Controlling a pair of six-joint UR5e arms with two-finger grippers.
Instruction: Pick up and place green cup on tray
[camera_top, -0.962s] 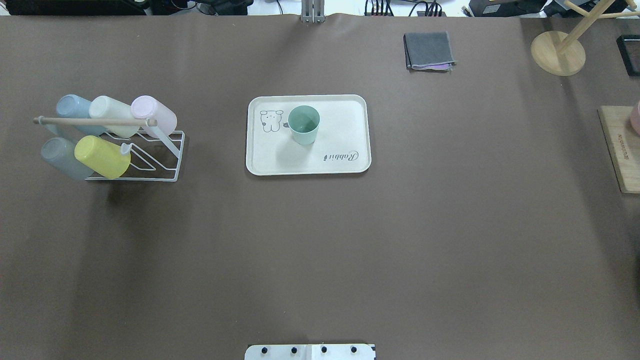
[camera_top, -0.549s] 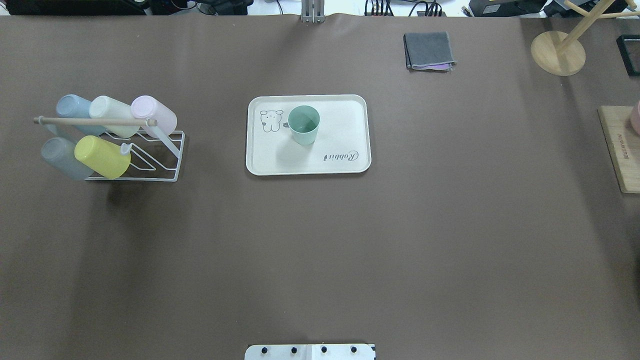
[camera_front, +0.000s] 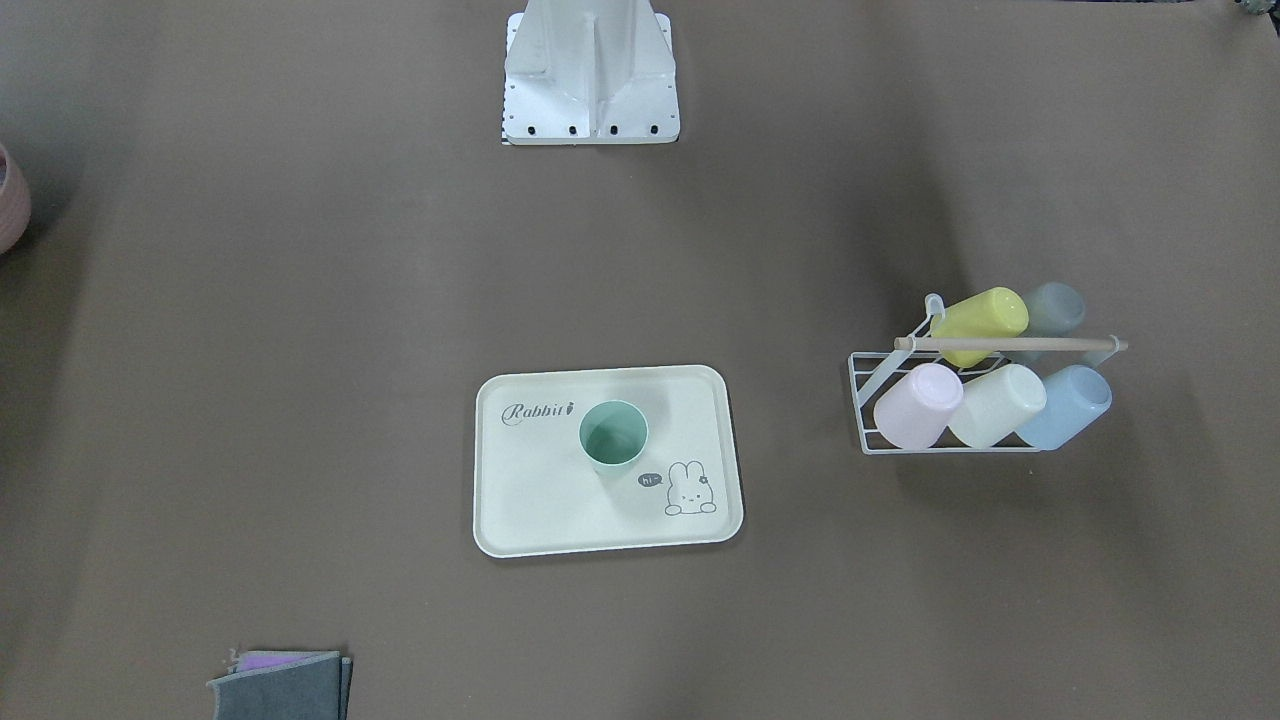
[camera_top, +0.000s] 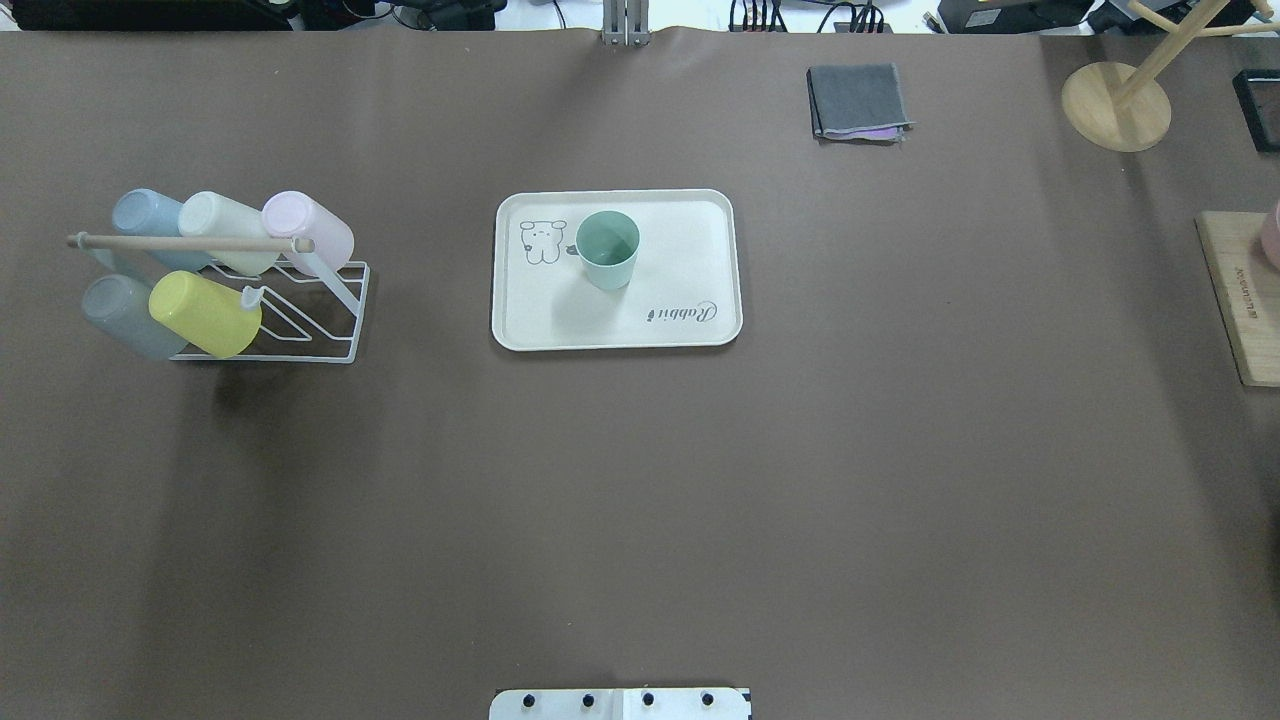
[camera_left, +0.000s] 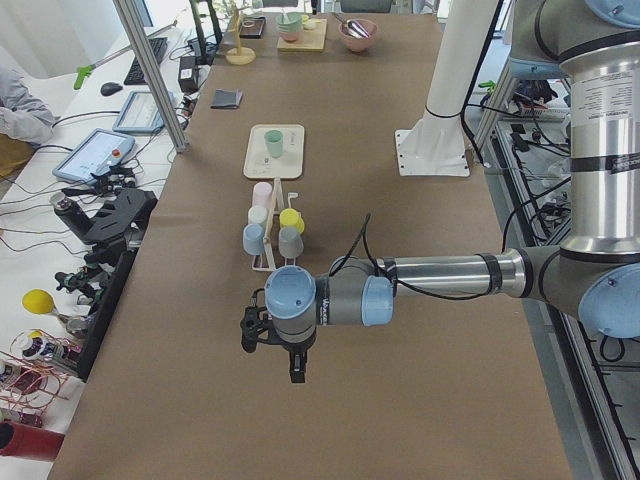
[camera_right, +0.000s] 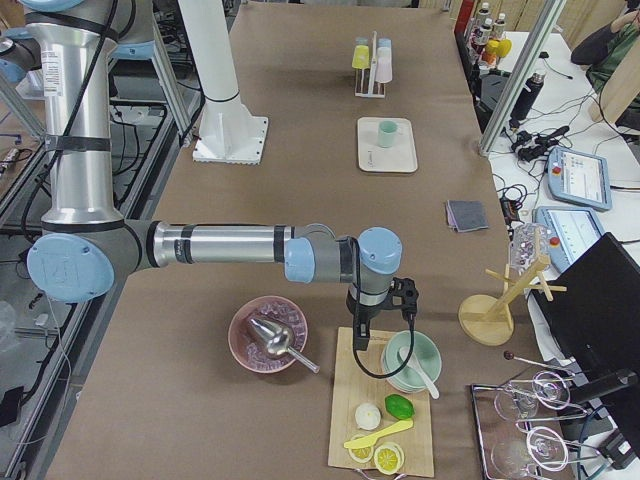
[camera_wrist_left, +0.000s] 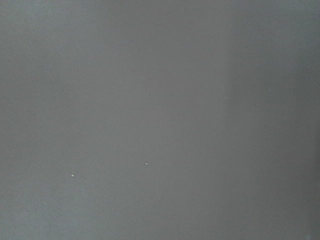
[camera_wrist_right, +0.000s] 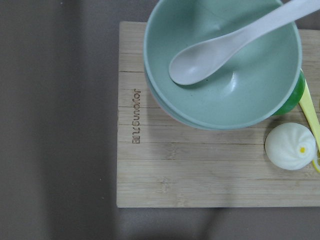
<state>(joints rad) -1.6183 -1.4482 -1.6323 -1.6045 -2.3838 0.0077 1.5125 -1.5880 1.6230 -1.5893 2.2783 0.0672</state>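
Note:
The mint-green cup (camera_top: 607, 250) stands upright on the cream Rabbit tray (camera_top: 690, 240) near its bunny drawing; both also show in the front view, the cup (camera_front: 613, 436) on the tray (camera_front: 540, 510). Neither gripper is near it. My left gripper (camera_left: 296, 372) hangs over bare table at the left end and shows only in the exterior left view; I cannot tell if it is open. My right gripper (camera_right: 358, 338) hangs over a wooden board at the right end and shows only in the exterior right view; I cannot tell its state.
A white wire rack (camera_top: 300, 330) holds several pastel cups left of the tray. A folded grey cloth (camera_top: 857, 100) and a wooden stand (camera_top: 1115, 105) lie at the far right. The board (camera_wrist_right: 200, 175) bears a green bowl (camera_wrist_right: 225, 90) with a spoon.

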